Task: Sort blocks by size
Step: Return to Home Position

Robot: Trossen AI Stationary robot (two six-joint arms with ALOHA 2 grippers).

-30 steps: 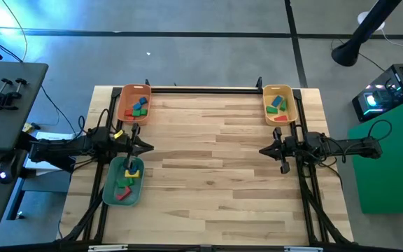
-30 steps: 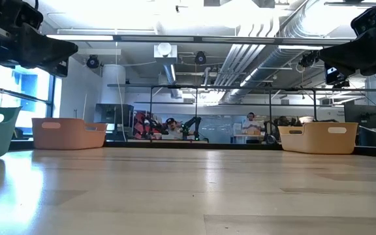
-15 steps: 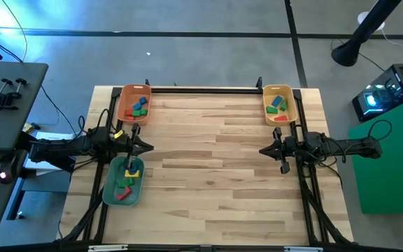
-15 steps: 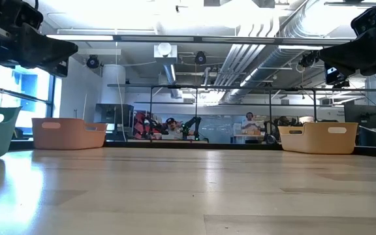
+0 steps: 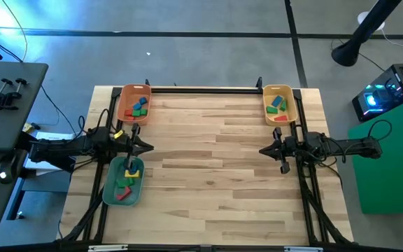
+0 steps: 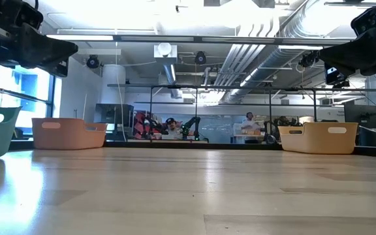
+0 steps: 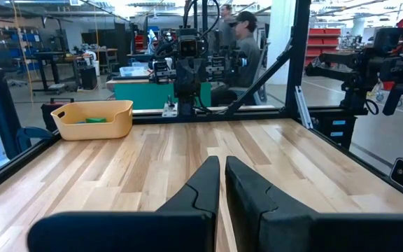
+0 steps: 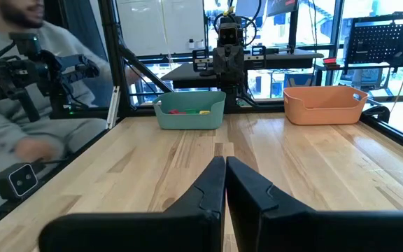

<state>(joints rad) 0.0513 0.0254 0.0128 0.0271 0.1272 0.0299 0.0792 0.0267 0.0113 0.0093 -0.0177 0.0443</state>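
Observation:
Small red, green, blue and yellow blocks lie inside three trays: an orange tray [image 5: 134, 103] at the far left, a yellow tray [image 5: 280, 104] at the far right, and a green tray [image 5: 124, 180] at the near left. My left gripper [image 5: 150, 148] hovers shut above the table's left side, just beyond the green tray, pointing level toward the right. My right gripper [image 5: 262, 150] hovers shut at the right side, pointing level toward the left. Neither holds anything. In the wrist views both pairs of fingers [image 7: 222, 183] [image 8: 225, 183] stand closed together.
A black frame [image 5: 205, 89] runs along the table's far edge and rails down both sides. The wooden table [image 5: 208, 168] between the two grippers holds no objects. A seated person [image 8: 26, 105] shows beyond the table's near side in the right wrist view.

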